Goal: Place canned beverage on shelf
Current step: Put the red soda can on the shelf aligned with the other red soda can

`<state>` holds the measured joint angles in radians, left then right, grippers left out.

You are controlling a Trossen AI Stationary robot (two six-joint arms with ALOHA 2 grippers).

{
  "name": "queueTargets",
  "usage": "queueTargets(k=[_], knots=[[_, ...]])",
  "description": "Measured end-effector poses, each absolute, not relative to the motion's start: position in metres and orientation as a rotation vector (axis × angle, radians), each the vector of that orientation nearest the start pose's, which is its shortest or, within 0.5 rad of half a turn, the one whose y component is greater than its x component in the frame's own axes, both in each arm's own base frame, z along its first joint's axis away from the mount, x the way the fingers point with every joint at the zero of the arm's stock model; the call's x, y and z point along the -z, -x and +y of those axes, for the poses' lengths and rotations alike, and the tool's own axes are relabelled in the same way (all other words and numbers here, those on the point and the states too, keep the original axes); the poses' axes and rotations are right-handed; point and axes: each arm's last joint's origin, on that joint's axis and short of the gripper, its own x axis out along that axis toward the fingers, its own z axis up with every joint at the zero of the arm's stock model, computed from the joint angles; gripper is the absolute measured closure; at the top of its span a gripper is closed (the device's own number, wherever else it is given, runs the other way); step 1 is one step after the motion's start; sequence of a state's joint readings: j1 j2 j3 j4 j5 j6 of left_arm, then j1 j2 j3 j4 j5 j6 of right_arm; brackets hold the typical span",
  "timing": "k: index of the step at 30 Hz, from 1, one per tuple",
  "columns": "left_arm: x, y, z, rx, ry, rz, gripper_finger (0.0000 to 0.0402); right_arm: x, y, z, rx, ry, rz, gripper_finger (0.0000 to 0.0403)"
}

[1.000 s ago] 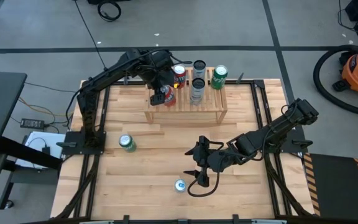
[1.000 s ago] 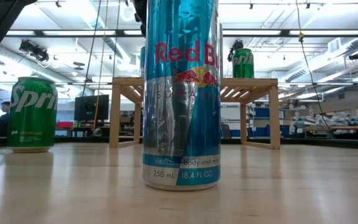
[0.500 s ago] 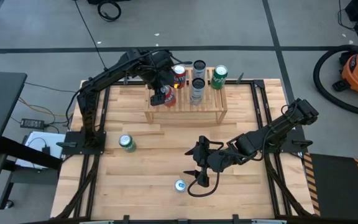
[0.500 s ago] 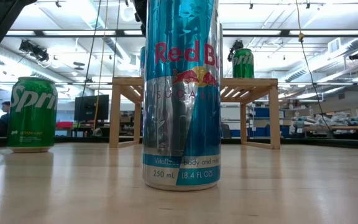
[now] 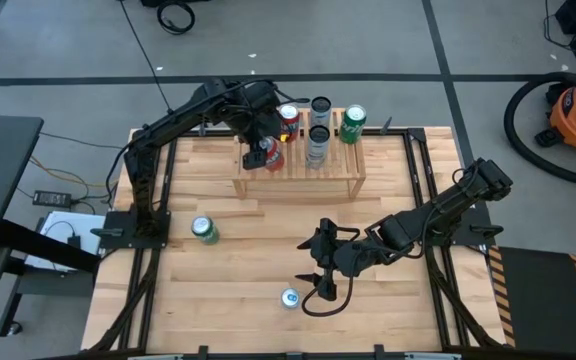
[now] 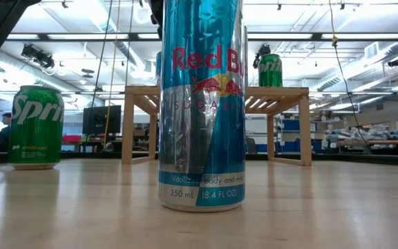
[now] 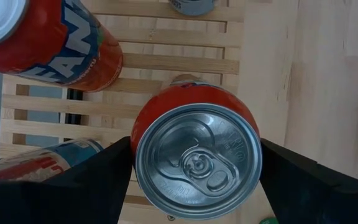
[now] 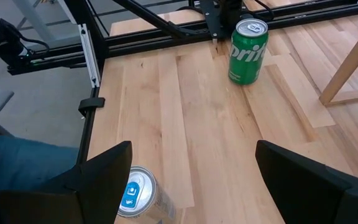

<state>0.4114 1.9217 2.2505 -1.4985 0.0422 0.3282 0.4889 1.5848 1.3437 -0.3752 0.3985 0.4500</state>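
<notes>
The left gripper [image 5: 259, 155] pinches a red aluminium can [image 7: 194, 155] over the light slatted-wood shelf [image 5: 298, 170]; opened unevenly, its jaws could tip the can into the neighbouring orange can [image 7: 48, 40]. The right gripper [image 5: 318, 268] hangs with jaws spread above the counter [image 5: 248, 290].

The scene is brightly and evenly lit from overhead ceiling strip lights [image 6: 61, 36], seen in the low view. Only soft, short shadows are cast on the counter [image 5: 248, 280]. Glare is reflected off the near blue can [image 6: 200, 104], and the room behind is rendered slightly soft.
</notes>
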Motion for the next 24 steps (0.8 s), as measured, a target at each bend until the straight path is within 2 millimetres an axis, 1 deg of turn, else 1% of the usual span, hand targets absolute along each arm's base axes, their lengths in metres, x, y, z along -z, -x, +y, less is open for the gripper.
queueTargets(k=[15, 24], knots=[[-0.3991, -0.3331, 0.1435, -0.135, -0.025, 1.159, 0.0085, -0.3127, -0.3169, 0.1560, 0.038, -0.173, 0.561, 0.0051], [-0.3942, -0.3404, 0.1444, -0.130, -0.025, 1.152, 0.0085, -0.3136, -0.3176, 0.1562, 0.036, -0.180, 0.549, 0.0051]])
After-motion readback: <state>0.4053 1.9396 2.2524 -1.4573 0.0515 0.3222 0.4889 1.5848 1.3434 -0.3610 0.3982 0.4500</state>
